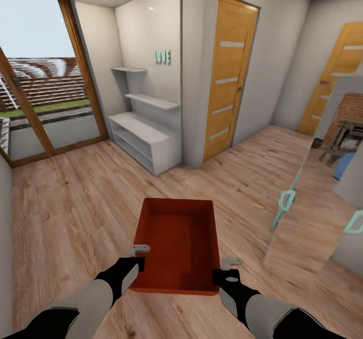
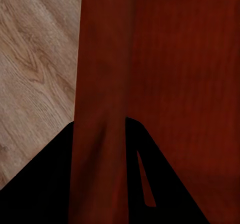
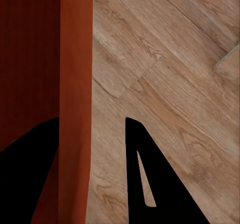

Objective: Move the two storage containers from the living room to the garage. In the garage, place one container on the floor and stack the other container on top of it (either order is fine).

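A: Where is the storage container sitting right now?

B: It is being carried above the wood-plank floor of the living room, just in front of the robot, held up between both arms. Only 1 orange-red bin is showing.

A: How are the claws holding it?

B: The left claw is gripping the container's left wall near its closest corner, and the right claw is gripping the right wall. In the left wrist view the wall is running between the 2 dark fingers, clamped tight. In the right wrist view the right wall is passing between the fingers too, though a strip of floor is showing beside it, so that pair is standing a bit wider than the wall.

A: What is lying beyond the container?

B: A white shelf unit is standing past it to the left, beside wood-framed glass doors. An orange-brown door with glass slits is standing straight beyond the container, and a second such door is farther to the right.
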Robot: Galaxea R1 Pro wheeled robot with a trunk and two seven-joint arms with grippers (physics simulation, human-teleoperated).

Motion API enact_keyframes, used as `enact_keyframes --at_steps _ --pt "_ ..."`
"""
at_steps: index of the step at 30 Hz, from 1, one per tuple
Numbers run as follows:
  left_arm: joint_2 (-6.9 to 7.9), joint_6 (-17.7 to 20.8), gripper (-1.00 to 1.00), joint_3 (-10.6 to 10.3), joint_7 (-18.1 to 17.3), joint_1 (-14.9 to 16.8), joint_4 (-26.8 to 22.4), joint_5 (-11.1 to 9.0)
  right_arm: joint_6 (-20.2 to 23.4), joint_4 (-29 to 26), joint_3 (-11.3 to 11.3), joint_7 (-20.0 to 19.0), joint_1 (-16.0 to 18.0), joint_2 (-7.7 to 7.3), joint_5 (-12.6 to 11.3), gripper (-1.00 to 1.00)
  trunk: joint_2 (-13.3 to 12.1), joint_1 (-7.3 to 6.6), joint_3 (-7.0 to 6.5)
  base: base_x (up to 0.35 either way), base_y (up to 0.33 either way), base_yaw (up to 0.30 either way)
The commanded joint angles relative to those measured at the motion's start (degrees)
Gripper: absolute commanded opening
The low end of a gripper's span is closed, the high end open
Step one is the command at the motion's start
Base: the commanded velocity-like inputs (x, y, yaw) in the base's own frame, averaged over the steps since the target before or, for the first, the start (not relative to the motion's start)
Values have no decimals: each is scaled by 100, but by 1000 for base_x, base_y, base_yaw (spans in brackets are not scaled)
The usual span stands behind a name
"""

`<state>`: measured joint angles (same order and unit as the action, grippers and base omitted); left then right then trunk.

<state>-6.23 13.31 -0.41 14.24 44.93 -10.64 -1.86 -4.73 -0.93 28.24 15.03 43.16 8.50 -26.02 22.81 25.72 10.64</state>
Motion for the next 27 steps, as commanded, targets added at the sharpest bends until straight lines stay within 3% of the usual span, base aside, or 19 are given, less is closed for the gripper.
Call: enact_keyframes --at_steps 1,27 --pt "-1 40 -100 -23 35 -2 9 -42 -37 -66 -30 18 8 3 18 -100 11 6 11 323 0 0" --pt "-1 40 -100 -25 35 -2 9 -42 -41 -66 -30 18 8 3 18 -100 11 6 11 323 0 0"
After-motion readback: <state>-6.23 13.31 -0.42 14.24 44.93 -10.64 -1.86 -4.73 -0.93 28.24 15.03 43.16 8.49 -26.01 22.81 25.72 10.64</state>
